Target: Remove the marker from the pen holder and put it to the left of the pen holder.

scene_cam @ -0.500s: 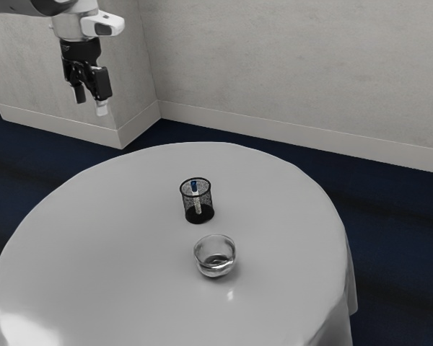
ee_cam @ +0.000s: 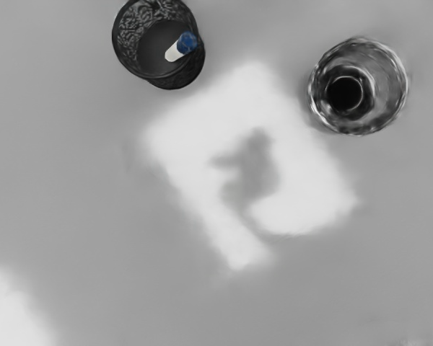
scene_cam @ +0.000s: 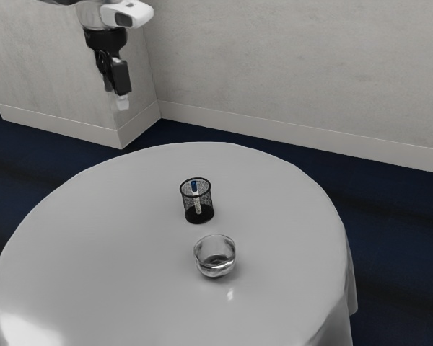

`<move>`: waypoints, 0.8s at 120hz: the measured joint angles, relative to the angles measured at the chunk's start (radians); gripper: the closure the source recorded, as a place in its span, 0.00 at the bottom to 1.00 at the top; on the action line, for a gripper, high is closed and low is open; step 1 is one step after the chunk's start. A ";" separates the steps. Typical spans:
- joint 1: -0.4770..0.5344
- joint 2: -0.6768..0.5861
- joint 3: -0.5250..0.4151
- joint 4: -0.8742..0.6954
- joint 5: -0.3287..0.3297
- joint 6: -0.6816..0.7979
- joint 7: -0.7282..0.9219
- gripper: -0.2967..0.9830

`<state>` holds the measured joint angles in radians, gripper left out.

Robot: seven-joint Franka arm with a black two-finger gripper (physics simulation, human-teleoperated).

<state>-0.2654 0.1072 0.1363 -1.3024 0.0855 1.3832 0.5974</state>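
Observation:
My gripper (scene_cam: 120, 90) hangs high at the exterior view's upper left, well above the table and apart from everything on it; the side-on angle hides how its fingers stand. The black mesh pen holder (scene_cam: 206, 206) stands upright on the table. Inside it leans the white marker (scene_cam: 196, 200), its blue cap up near the rim. In the wrist view, the pen holder (ee_cam: 132, 45) is seen from above, with the marker (ee_cam: 177, 51) tilted against its inner side.
A clear glass bowl (scene_cam: 215, 267) sits close to the pen holder, nearer the exterior camera; the wrist view has the bowl (ee_cam: 389, 83) too. Both stand on a round table (scene_cam: 108, 238) with a pale cloth. Behind it rises a grey wall.
My hand has moved toward the exterior view's right and turned, so its fingers overlap there now. The pen holder, marker and bowl have stayed where they were.

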 joint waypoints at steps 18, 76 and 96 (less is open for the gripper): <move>-0.170 0.020 -0.006 -0.118 0.028 0.124 0.172 0.23; 0.062 0.233 0.004 -0.373 -0.112 0.560 0.495 0.23; 0.063 0.297 -0.046 -0.341 -0.133 0.632 0.552 0.24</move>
<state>-0.2021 0.4043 0.0905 -1.6430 -0.0475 2.0153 1.1492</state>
